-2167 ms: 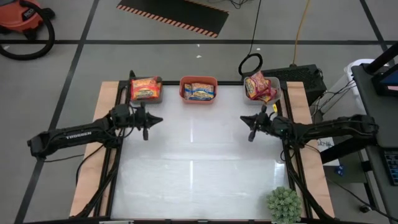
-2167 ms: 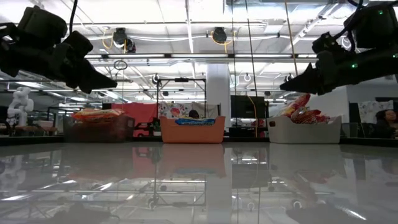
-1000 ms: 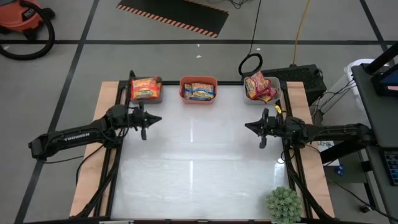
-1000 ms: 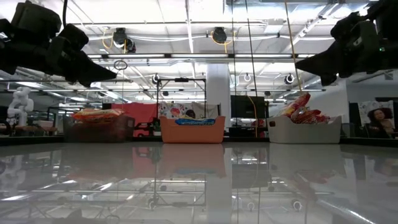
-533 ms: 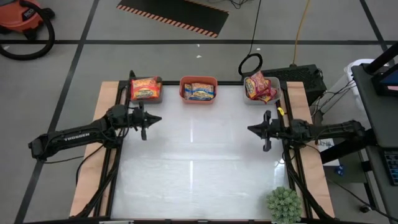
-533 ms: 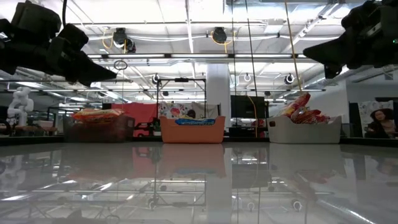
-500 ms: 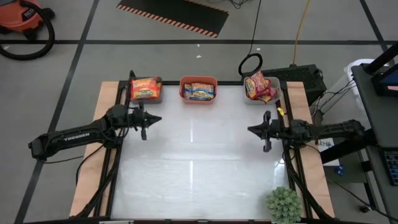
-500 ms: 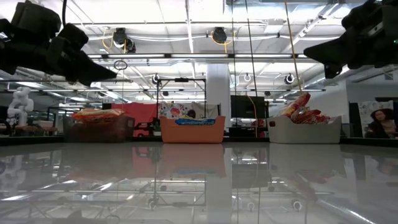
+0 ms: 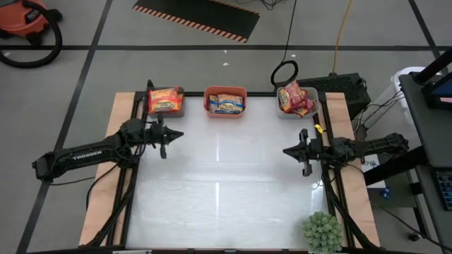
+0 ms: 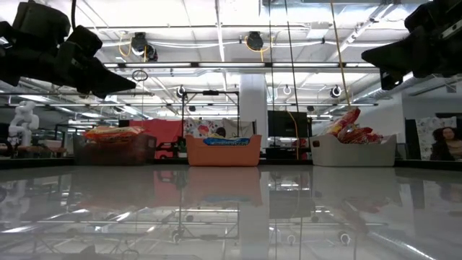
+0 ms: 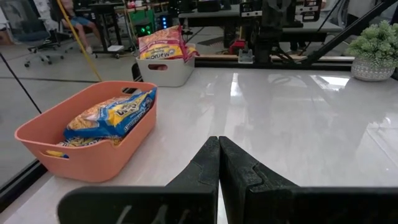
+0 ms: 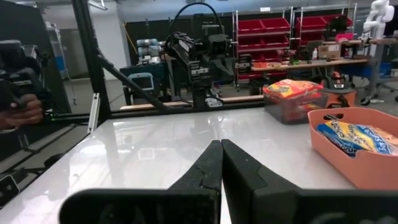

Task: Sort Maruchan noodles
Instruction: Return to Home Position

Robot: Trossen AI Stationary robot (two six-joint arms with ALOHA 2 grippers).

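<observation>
Fingers [image 11: 208, 163] of the left gripper [image 11: 219, 140] are being held pressed together, empty, in the left wrist view, with the orange bin [image 11: 93, 163] and its blue packs [image 11: 112, 115] just ahead.

In the right wrist view, the right gripper [image 12: 221, 144] is likewise being held closed on nothing, apparently because no pack is left on the table.

From above, both grippers are being held apart from the orange bin, one on either side. Orange packs [image 9: 164, 99] are lying in the black bin [image 9: 183, 107] on its left and red packs [image 9: 295, 97] in the gray bin [image 9: 282, 111] on its right, so sorting looks finished.

At table height, both arms are being held high above the table [image 10: 231, 217], probably for parking.
</observation>
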